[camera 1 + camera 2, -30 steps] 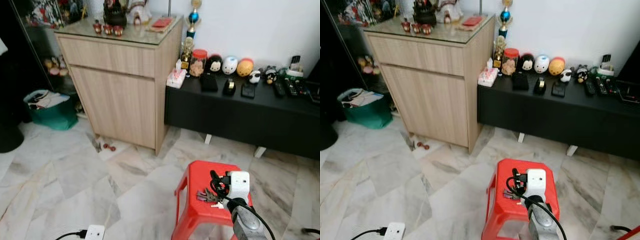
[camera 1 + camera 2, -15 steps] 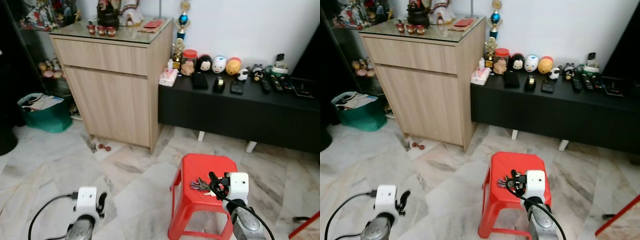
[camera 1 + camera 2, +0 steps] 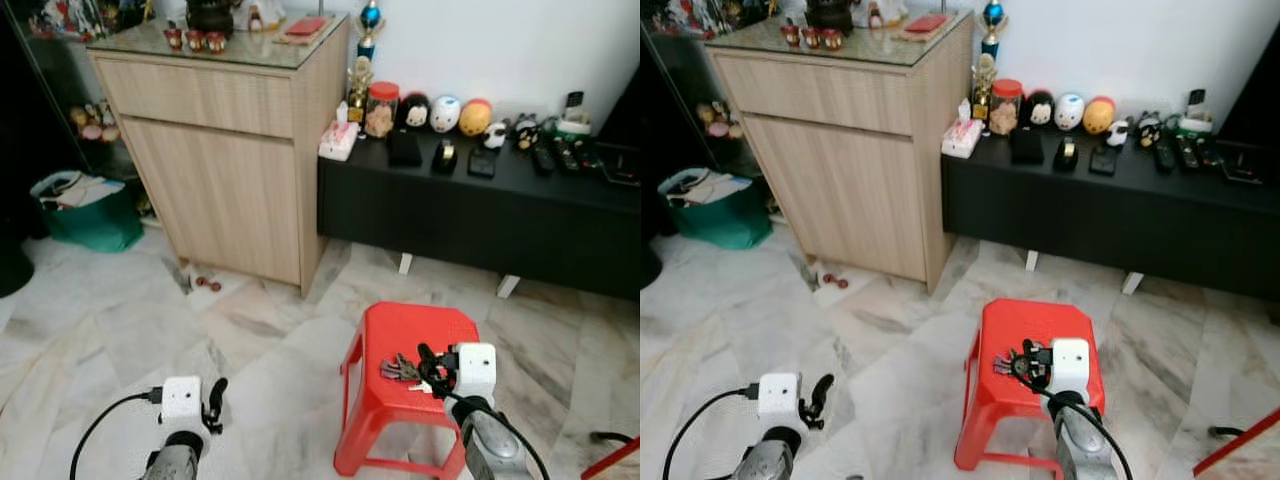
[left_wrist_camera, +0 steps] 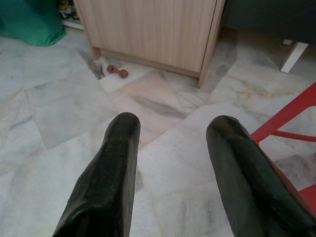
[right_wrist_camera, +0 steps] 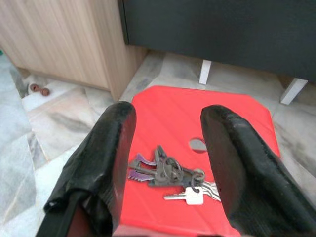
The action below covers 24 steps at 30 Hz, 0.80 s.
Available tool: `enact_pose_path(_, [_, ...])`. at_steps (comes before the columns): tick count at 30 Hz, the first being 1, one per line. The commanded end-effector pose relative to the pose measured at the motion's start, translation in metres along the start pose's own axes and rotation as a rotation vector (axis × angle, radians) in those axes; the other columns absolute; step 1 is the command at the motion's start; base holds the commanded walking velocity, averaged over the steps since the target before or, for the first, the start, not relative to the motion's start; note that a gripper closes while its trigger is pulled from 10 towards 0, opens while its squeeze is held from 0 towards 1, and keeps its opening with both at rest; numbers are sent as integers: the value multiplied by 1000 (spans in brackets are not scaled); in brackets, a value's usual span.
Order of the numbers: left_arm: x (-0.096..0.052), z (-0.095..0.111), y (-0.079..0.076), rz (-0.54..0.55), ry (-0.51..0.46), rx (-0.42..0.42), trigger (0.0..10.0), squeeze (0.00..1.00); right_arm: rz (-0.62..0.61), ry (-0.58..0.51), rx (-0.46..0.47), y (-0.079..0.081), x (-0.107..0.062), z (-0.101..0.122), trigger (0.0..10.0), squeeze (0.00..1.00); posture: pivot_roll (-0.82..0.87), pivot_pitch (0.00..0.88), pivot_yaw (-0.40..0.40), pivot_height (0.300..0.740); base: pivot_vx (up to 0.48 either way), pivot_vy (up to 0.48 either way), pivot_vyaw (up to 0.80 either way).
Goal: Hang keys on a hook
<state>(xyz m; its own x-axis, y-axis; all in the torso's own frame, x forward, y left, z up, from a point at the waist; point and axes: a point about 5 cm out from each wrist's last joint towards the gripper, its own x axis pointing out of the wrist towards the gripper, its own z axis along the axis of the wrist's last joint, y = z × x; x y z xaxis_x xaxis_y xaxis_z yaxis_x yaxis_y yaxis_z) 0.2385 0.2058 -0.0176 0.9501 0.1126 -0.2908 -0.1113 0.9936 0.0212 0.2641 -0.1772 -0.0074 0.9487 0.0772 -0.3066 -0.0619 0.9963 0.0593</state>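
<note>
Right wrist view showed the right pincer (image 5: 165, 143) spread wide, with nothing in it. The keys (image 5: 168, 173) lay on the red stool (image 5: 173, 111), right under the gap between its two black fingers (image 5: 111, 143). The fingers were not touching the keys yet. One silver key stuck out from the bunch on the side closest to the pincer.

From the head camera, the right pincer (image 3: 432, 366) hung just above the near edge of the stool (image 3: 410, 325), and the keys (image 3: 400, 370) sat just beside its tips.

The left pincer (image 4: 170, 163) was wide open too and held nothing. It hung low over the marble floor (image 4: 54, 103), well apart from the stool. Past its tips stood a wooden cabinet (image 4: 148, 24), and a small red thing (image 4: 117, 72) lay on the floor near the cabinet's foot.

Beyond the right pincer, a long black table (image 3: 480, 215) stood against the wall with little toys (image 3: 450, 110) on top.

I think the job had only just started. The keys were not picked up. I could not spot a hook anywhere. So the grab, the carry and the hanging were all left to do.
</note>
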Motion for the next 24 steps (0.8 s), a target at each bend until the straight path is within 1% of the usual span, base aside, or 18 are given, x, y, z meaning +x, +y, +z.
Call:
enact_pose_path(1, [-1,-4,-2,-8,30,-2,10000,0,0,11,9,-2,-3,-4,10000,0,11,0,-34,638,0,0,0])
enact_pose_path(12, [2,0,-10,-61,20,-30,10000,0,3,31,18,-2,-3,-7,10000,0,13,3,-38,638,0,0,0])
enact_pose_path(16, [3,1,-11,-59,20,-35,10000,0,10,36,15,-2,-3,-8,10000,0,13,2,-37,638,0,0,0])
enact_pose_path(24, [5,3,-12,-76,18,-10,10000,0,22,45,5,-1,-3,-9,10000,0,14,0,-35,638,0,0,0])
